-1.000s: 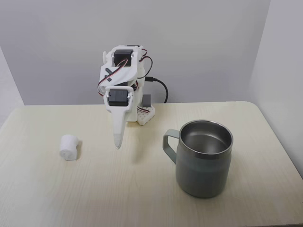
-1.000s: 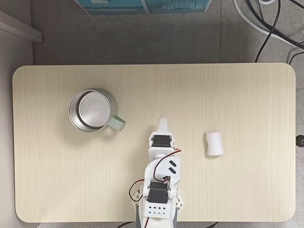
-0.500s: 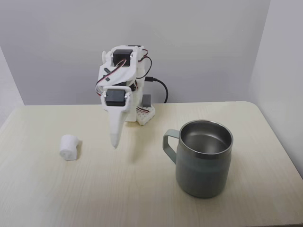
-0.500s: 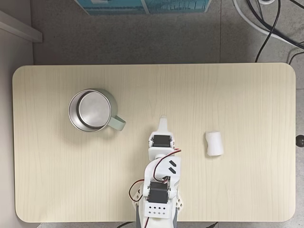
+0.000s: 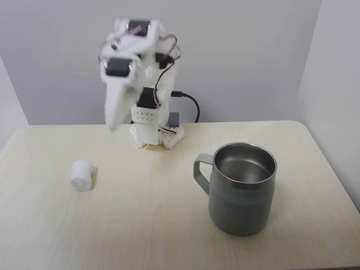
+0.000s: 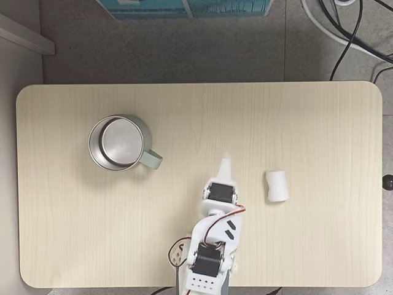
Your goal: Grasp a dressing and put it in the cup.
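Note:
The dressing [image 5: 82, 175] [image 6: 277, 185], a small white soft roll, lies on its side on the pale wooden table [image 5: 140, 225] [image 6: 276, 117]. The grey-green metal cup [image 5: 242, 205] [image 6: 120, 141] stands upright with its steel inside bare and its handle toward the arm. My white gripper [image 5: 112, 128] [image 6: 226, 162] hangs raised above the table, blurred by motion, its fingers together in one tapered point with nothing held. In both fixed views it sits between cup and dressing, nearer the dressing and well apart from it.
The arm's base [image 5: 152, 132] [image 6: 206, 276] stands at one long edge of the table with a black cable [image 5: 191, 104] behind it. Off the table lie floor cables [image 6: 344, 37] and a blue box [image 6: 190, 7]. A grey wall backs the table.
The arm has lifted the gripper high off the table and swung it toward the dressing's side. Cup and dressing have not moved.

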Available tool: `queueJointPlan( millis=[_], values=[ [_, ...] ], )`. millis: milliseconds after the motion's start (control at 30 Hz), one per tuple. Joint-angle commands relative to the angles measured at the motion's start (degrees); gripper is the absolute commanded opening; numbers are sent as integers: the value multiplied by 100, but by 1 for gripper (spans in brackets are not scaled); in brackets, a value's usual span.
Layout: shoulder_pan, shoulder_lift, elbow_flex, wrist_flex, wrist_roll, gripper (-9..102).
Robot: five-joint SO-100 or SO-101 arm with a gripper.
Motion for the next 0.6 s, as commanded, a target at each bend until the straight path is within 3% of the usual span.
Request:
queueJointPlan(
  millis=[0, 300, 567],
  values=[
    [220, 694, 1433, 519, 0, 2],
    [1318, 3507, 4333, 2663, -185, 7],
    [2593, 4948, 4623, 3032, 97, 20]
  ],
)
